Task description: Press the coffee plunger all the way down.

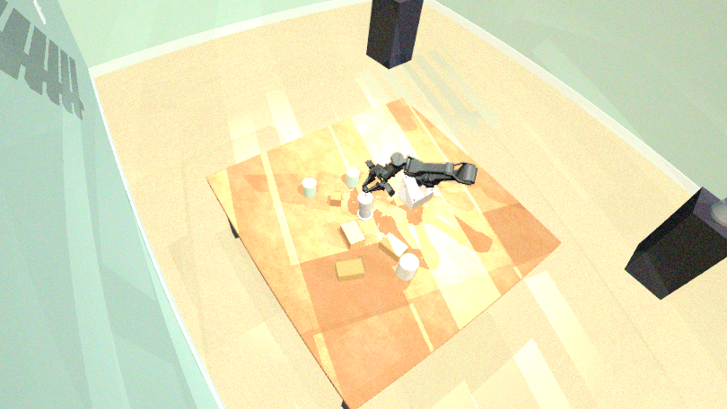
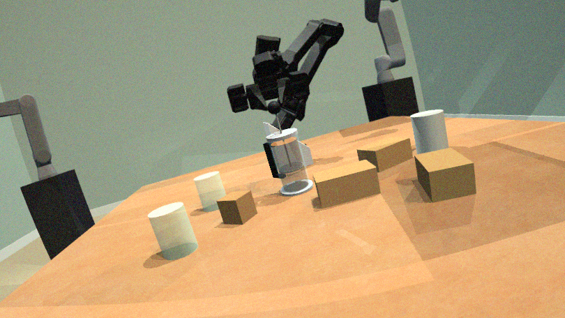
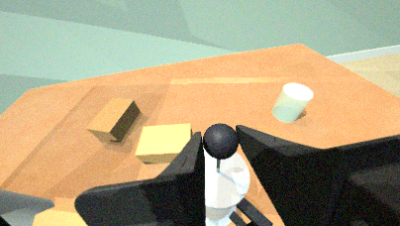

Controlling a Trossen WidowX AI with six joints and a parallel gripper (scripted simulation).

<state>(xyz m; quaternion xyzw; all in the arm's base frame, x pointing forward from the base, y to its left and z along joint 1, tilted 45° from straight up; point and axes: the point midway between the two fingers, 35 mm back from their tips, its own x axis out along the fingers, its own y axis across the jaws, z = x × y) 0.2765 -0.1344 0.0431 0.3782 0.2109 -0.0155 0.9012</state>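
Note:
The coffee press [image 1: 364, 207] [image 2: 290, 157] [image 3: 230, 185] stands on the table, a clear cylinder with a white lid, pale base ring and black handle [image 2: 271, 160] [image 3: 253, 213]. Its thin rod stands partly out of the lid, with the black knob [image 2: 273, 107] [image 3: 221, 141] a short way above the lid. The plunger disc [image 2: 291, 167] shows inside the glass, above the base. My gripper [image 2: 273, 105] [image 3: 218, 133] is shut on the knob, one finger on each side, above the lid. The base looks flat on the table; the fingers partly hide the press in the wrist view.
Wooden blocks [image 1: 352, 234] [image 2: 347, 185] [image 3: 163, 143] stand near the press; a small block [image 1: 336, 199] [image 2: 237, 208] and two pale cylinders [image 1: 309, 188] [image 2: 172, 231] lie on its other side. A white cylinder [image 1: 407, 267] [image 2: 430, 132] stands farther off. A white angular object [image 1: 416, 194] is near the arm.

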